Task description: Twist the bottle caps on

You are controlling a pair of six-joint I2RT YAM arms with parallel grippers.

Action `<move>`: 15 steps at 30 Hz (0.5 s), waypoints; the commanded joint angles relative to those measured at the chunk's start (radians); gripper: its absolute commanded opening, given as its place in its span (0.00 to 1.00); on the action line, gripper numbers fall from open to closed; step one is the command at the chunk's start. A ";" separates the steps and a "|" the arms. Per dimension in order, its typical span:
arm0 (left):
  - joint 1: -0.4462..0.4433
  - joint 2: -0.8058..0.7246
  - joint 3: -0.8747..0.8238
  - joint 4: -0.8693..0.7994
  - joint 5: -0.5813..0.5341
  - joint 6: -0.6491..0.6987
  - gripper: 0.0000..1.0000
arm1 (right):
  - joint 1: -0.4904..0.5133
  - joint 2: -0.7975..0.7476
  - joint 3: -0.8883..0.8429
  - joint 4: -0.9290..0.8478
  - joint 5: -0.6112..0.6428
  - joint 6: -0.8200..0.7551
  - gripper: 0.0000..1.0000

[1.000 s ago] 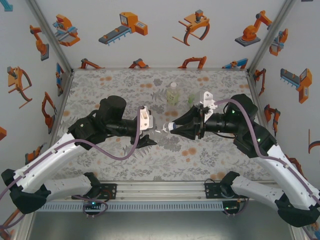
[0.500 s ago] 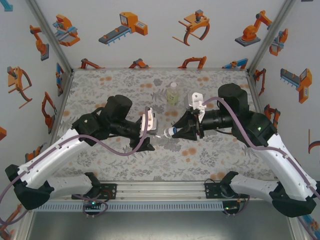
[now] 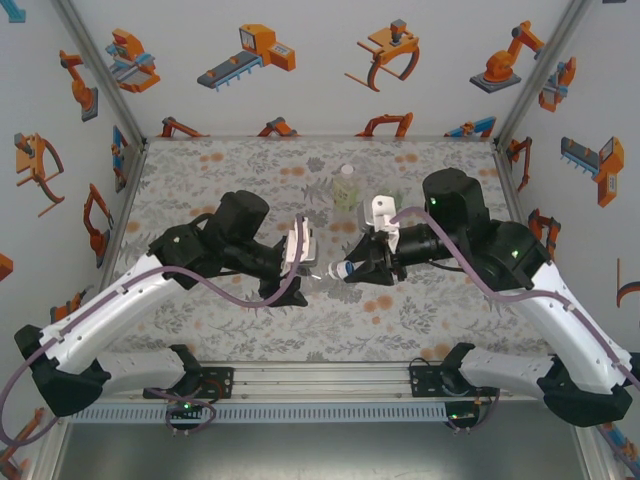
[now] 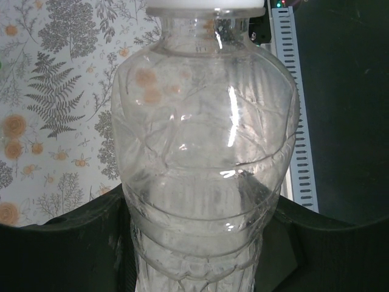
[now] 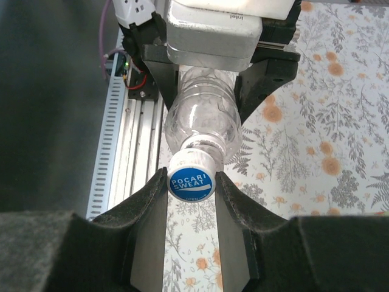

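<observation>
The clear bottle (image 5: 203, 118) is held off the floral mat (image 3: 220, 170) with its long axis tilted, cap end up, running left to right across the table, neck toward the robot's right. Its mouth carries a blue-topped cap (image 5: 191, 184) with a white rim. The left gripper (image 3: 300, 268) is clamped on the bottle's ribbed body, one dark finger (image 4: 73, 243) on each side. The right gripper (image 3: 350, 270) is closed on the cap, its pads (image 5: 155, 194) pressing the rim from both sides. Bottle and cap thus span the gap between the two grippers, above mid-table. A second bottle (image 3: 345, 192) stands upright behind them, near the back.
</observation>
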 commanded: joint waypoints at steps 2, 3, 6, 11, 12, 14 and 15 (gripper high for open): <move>-0.005 0.007 0.052 0.036 0.088 0.014 0.00 | 0.013 0.025 0.022 -0.025 0.071 -0.034 0.02; -0.005 0.006 0.053 0.036 0.093 0.014 0.00 | 0.013 0.028 0.025 -0.026 0.082 -0.035 0.02; -0.005 0.004 0.052 0.035 0.104 0.015 0.00 | 0.012 0.033 0.029 -0.026 0.106 -0.038 0.02; -0.005 0.003 0.054 0.035 0.099 0.010 0.00 | 0.015 0.046 0.040 -0.051 0.066 -0.065 0.01; -0.005 0.005 0.055 0.034 0.097 0.009 0.00 | 0.017 0.050 0.041 -0.053 0.051 -0.071 0.01; -0.005 0.008 0.057 0.036 0.094 0.008 0.00 | 0.020 0.056 0.041 -0.055 0.039 -0.069 0.00; -0.005 0.011 0.060 0.036 0.089 0.008 0.00 | 0.023 0.060 0.042 -0.057 0.038 -0.060 0.00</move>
